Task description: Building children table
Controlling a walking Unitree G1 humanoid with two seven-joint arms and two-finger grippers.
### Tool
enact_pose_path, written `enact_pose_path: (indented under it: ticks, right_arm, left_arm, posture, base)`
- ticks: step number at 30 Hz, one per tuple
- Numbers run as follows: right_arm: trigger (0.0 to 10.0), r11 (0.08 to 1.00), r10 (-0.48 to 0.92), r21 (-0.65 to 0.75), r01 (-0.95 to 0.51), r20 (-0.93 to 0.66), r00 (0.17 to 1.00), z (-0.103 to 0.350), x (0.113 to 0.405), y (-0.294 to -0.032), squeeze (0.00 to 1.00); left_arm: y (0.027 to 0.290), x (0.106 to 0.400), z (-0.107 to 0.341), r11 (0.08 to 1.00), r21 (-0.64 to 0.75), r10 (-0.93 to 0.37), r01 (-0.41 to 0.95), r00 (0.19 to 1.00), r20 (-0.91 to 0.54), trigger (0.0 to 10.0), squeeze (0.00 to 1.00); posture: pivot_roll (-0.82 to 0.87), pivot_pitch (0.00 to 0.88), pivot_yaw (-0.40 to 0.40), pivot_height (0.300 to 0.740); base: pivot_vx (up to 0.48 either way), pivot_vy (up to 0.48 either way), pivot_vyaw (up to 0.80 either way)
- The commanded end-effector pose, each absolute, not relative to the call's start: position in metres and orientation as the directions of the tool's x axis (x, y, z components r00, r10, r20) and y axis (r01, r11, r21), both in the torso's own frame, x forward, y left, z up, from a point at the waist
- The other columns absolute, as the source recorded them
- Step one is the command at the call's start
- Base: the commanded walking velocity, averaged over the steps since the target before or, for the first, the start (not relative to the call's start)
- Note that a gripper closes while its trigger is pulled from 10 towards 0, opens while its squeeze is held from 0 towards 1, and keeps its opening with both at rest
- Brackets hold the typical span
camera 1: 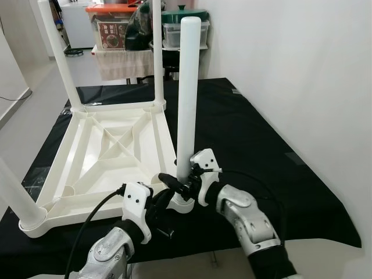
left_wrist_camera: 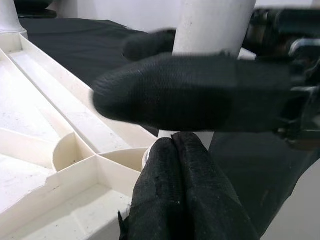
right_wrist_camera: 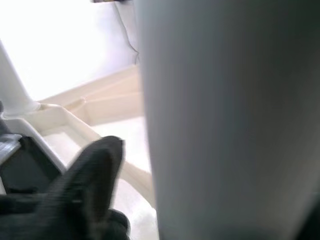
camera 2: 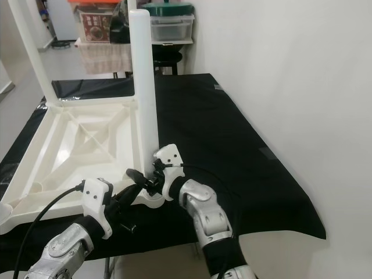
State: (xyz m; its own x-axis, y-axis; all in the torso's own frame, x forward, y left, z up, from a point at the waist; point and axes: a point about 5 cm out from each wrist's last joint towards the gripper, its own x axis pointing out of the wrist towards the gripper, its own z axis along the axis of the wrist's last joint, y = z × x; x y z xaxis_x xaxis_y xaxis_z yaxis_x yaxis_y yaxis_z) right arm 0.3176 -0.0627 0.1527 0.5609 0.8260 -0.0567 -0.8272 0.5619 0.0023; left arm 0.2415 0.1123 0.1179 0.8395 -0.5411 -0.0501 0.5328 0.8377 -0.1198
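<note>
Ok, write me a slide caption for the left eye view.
Right gripper clasps the near-corner white leg of the upturned children's table on a black mat; left gripper beside its socket.

I'm looking at what seems to be a room in a home, used partly for storage. A black cloth (camera 1: 250, 139) is lying spread over a table top (camera 1: 35, 99) beside a plain white wall (camera 1: 302, 70). At the far end, lidded plastic storage boxes (camera 1: 186, 26) are sitting on a small cloth-draped table (camera 1: 122, 61), with an orange-lidded box (camera 1: 110, 26) among them.
</note>
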Motion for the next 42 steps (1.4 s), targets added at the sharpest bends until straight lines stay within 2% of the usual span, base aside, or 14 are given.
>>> enact_pose_path:
  ticks: [1, 10, 14, 15, 16, 17, 24, 28, 29, 30, 31, 34, 35, 42]
  right_arm:
    - [10.0, 0.466, 0.883, -0.059, -0.883, -0.037, 0.468, 0.167, 0.324, -0.065, 0.00]
    - [10.0, 0.271, 0.959, -0.127, -0.954, -0.057, 0.279, 0.200, 0.348, -0.092, 0.00]
    - [10.0, 0.266, 0.961, -0.109, -0.958, -0.054, 0.273, 0.202, 0.352, -0.096, 0.00]
    - [4.5, 0.265, 0.961, -0.092, -0.960, -0.054, 0.271, 0.201, 0.352, -0.098, 0.00]
    - [4.5, 0.265, 0.961, -0.092, -0.960, -0.054, 0.271, 0.201, 0.352, -0.098, 0.00]
    - [0.0, 0.269, 0.961, -0.073, -0.960, -0.051, 0.273, 0.199, 0.352, -0.101, 0.00]
    - [0.0, 0.315, 0.947, -0.055, -0.947, -0.040, 0.317, 0.187, 0.342, -0.109, 0.00]
    - [0.0, 0.450, 0.892, -0.022, -0.893, -0.025, 0.451, 0.173, 0.331, -0.109, 0.00]
    - [0.0, 0.450, 0.892, -0.022, -0.893, -0.025, 0.451, 0.173, 0.331, -0.109, 0.00]
    - [0.0, 0.593, 0.804, -0.008, -0.805, -0.051, 0.592, 0.163, 0.329, -0.105, 0.00]
    - [0.0, 0.804, 0.593, 0.049, -0.593, -0.141, 0.793, 0.136, 0.320, -0.102, 0.00]
    - [0.0, 0.833, 0.542, -0.028, -0.552, -0.157, 0.826, 0.134, 0.315, -0.092, 0.00]
    - [0.0, 0.887, 0.453, -0.018, -0.462, -0.164, 0.876, 0.134, 0.322, -0.097, 0.00]
    - [0.0, 0.872, 0.478, -0.013, -0.490, -0.201, 0.855, 0.127, 0.327, -0.094, 0.00]
  left_arm:
    - [0.113, 0.241, 0.119, 0.839, -0.112, -0.540, 0.532, 0.840, -0.056, 10.0, 0.00]
    - [0.114, 0.242, 0.119, 0.844, -0.111, -0.533, 0.525, 0.844, -0.054, 10.0, 0.00]
    - [0.114, 0.242, 0.119, 0.844, -0.111, -0.532, 0.524, 0.845, -0.055, 10.0, 0.00]
    - [0.115, 0.242, 0.119, 0.844, -0.111, -0.532, 0.524, 0.845, -0.055, 10.0, 0.00]
    - [0.115, 0.242, 0.119, 0.844, -0.111, -0.532, 0.524, 0.845, -0.055, 10.0, 0.00]
    - [0.115, 0.242, 0.118, 0.845, -0.112, -0.531, 0.523, 0.846, -0.055, 10.0, 0.00]
    - [0.117, 0.241, 0.118, 0.846, -0.115, -0.529, 0.520, 0.847, -0.056, 10.0, 0.00]
    - [0.118, 0.241, 0.117, 0.846, -0.116, -0.529, 0.521, 0.847, -0.058, 10.0, 0.00]
    - [0.118, 0.241, 0.117, 0.846, -0.116, -0.529, 0.521, 0.847, -0.058, 10.0, 0.00]
    - [0.119, 0.241, 0.117, 0.846, -0.115, -0.528, 0.520, 0.847, -0.059, 10.0, 0.00]
    - [0.120, 0.241, 0.117, 0.847, -0.114, -0.527, 0.519, 0.848, -0.059, 10.0, 0.00]
    - [0.120, 0.242, 0.117, 0.845, -0.112, -0.531, 0.522, 0.845, -0.062, 10.0, 0.00]
    - [0.120, 0.243, 0.116, 0.846, -0.112, -0.529, 0.521, 0.846, -0.063, 10.0, 0.00]
    - [0.120, 0.243, 0.116, 0.847, -0.111, -0.528, 0.519, 0.847, -0.064, 10.0, 0.00]
  posture:
    - [-0.01, 0.000, -0.027, 0.740]
    - [0.00, 0.000, -0.034, 0.740]
    - [0.00, 0.000, -0.033, 0.740]
    - [0.00, 0.000, -0.035, 0.740]
    - [0.00, 0.000, -0.035, 0.740]
    - [0.00, 0.000, -0.036, 0.740]
    - [-0.01, 0.000, -0.034, 0.740]
    - [-0.02, 0.000, -0.037, 0.740]
    - [-0.02, 0.000, -0.037, 0.740]
    - [-0.02, 0.000, -0.037, 0.740]
    - [-0.04, 0.000, -0.032, 0.740]
    - [-0.03, 0.000, -0.027, 0.740]
    - [-0.04, 0.000, -0.017, 0.740]
    - [-0.03, 0.000, -0.028, 0.740]
  base:
    - [0.000, 0.000, 0.00]
    - [0.000, 0.000, 0.00]
    - [0.000, 0.000, 0.00]
    - [0.000, 0.000, 0.00]
    - [0.000, 0.000, 0.00]
    - [0.000, 0.000, 0.00]
    - [0.000, 0.000, 0.00]
    - [0.000, 0.000, 0.00]
    - [0.000, 0.000, 0.00]
    - [0.000, 0.000, 0.00]
    - [0.000, 0.000, 0.00]
    - [0.000, 0.000, 0.00]
    - [0.000, 0.000, 0.00]
    - [0.000, 0.000, 0.00]
